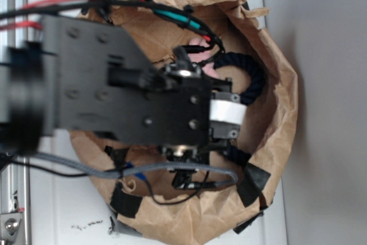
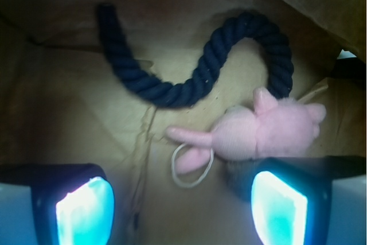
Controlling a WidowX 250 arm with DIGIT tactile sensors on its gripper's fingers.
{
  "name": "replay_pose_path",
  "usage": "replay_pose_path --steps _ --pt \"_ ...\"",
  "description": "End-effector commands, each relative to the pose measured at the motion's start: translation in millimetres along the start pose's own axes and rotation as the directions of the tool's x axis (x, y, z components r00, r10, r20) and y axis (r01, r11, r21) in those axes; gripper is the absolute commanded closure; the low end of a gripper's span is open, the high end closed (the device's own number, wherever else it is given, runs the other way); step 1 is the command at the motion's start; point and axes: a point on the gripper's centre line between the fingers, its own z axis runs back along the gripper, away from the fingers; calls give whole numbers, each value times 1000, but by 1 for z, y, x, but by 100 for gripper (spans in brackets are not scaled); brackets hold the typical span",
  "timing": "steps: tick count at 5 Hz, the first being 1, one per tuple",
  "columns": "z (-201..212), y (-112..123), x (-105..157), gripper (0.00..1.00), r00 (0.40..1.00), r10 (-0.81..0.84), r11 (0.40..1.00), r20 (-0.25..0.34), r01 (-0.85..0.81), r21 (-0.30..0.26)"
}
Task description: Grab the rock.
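In the wrist view the gripper (image 2: pixel 182 202) hangs with its jaws spread wide and nothing between them, one glowing pad (image 2: pixel 85 210) at the lower left of the frame and the other at the lower right. Between and above them lie a pink plush toy (image 2: pixel 258 130) with a thin white loop (image 2: pixel 192 167) and, across the upper half, a dark navy rope (image 2: pixel 195 84), all on the crumpled floor of a brown paper bag (image 2: pixel 69 119). The rock (image 2: pixel 238 173) shows only as a dark, rough sliver at the lower right, tucked under the plush and touching the right pad's inner edge; its outline cannot be made out. In the exterior view the arm covers the bag's middle and hides the rock.

The likely failure is closing on the plush instead, or snagging its loop, because the toy overlaps the stone. The right finger could also land on the rock and shove it aside.
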Motion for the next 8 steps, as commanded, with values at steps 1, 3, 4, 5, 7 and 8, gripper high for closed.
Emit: replay_pose_path --steps 1,3,4,5,7,8 --pt "-9 23 -2 0 999 33 999 41 -33 -7" --pt "-21 41 -5 0 997 58 998 50 -58 -3" --pt "-31 49 -3 0 992 86 996 88 -88 20" --pt "-43 40 -13 0 992 56 998 116 -60 34" --pt "-70 22 -37 0 985 -20 997 170 5 83" --pt "-65 24 -42 0 987 -29 997 161 18 72"
